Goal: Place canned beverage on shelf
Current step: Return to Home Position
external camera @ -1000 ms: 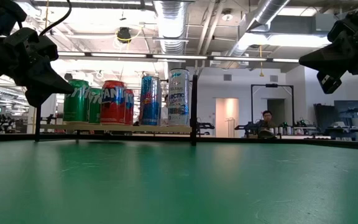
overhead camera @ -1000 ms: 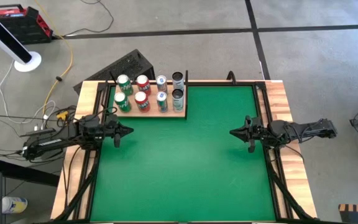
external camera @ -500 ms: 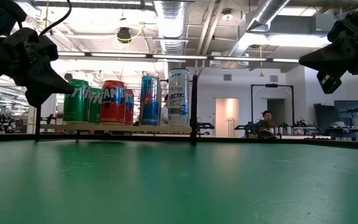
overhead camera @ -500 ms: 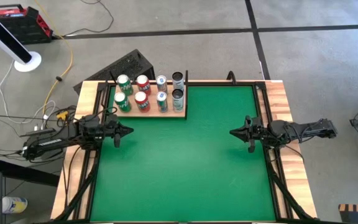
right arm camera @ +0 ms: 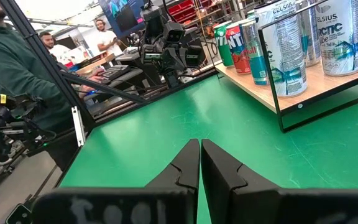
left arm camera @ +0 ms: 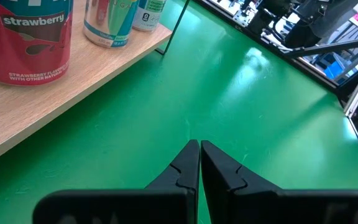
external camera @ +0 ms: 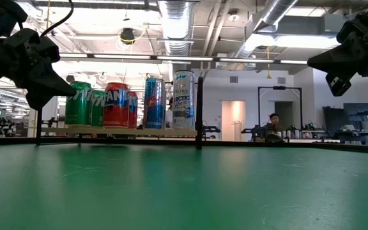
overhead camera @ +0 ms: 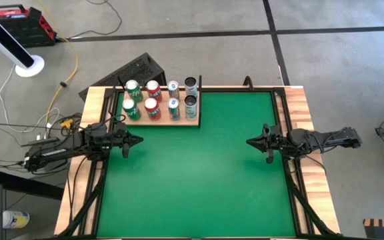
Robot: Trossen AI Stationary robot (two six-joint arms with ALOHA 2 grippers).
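**Over the green mat: both grippers shut and empty, eight cans on the shelf**

Over the near part of the table, the green mat is flat and somewhat glossy, and bare across its middle. The left gripper hangs above the mat's left edge and the right gripper above its right edge. Their tips point at each other and are well apart.

Each wrist view shows dark, wedge-shaped fingers pressed together with nothing between them, both the left fingers and the right fingers.

Nothing differs from half a second or one second ago. The arms and cans are in the same spots.

Farther back, the shelf sits at the mat's far edge, toward the left side. It is a pale wood board with visible grain and thin dark frame posts, raised slightly off the mat.

Eight cans stand on it upright, in two rows of four, paired by colour front to back. From left to right they are green cans, red cans, blue cans and silver cans. All are smooth, shiny cylinders standing close together. The front red can reads "strawberry" in the left wrist view.

Beyond the table, a person sits in the room.
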